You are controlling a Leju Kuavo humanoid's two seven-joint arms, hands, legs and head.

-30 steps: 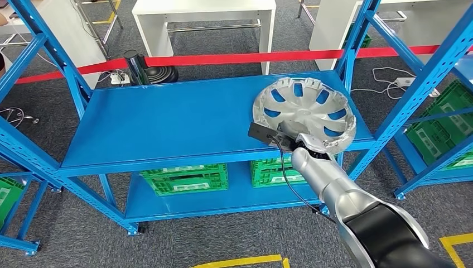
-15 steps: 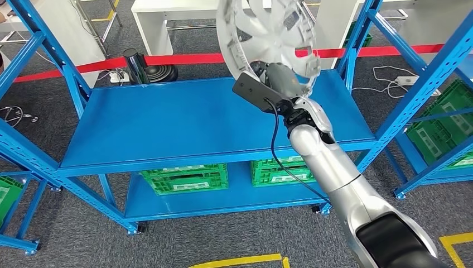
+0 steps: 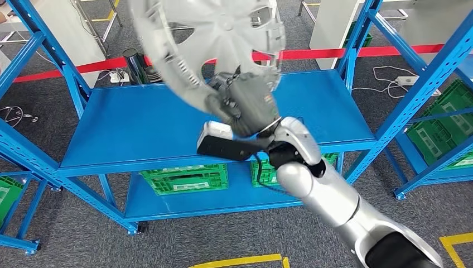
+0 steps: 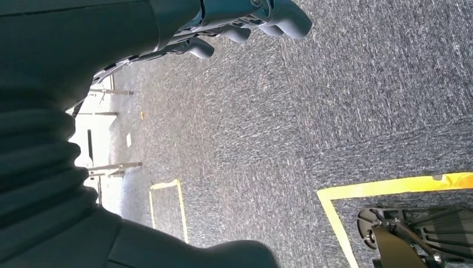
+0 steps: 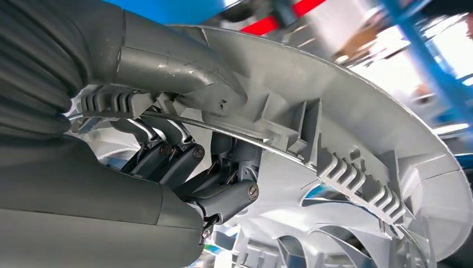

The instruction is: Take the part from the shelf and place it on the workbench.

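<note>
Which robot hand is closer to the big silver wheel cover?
The right hand. It grips the wheel cover by its rim, lifted above the blue shelf. The left hand hangs over the grey carpet, holding nothing, nowhere near the cover.

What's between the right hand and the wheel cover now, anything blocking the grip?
Nothing visible. The right hand already grips the wheel cover by its rim, lifted clear above the blue shelf. No workbench is identifiable, so that path can't be judged.

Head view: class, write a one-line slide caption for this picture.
Right hand holds a silver hubcap raised above the blue shelf.
</note>
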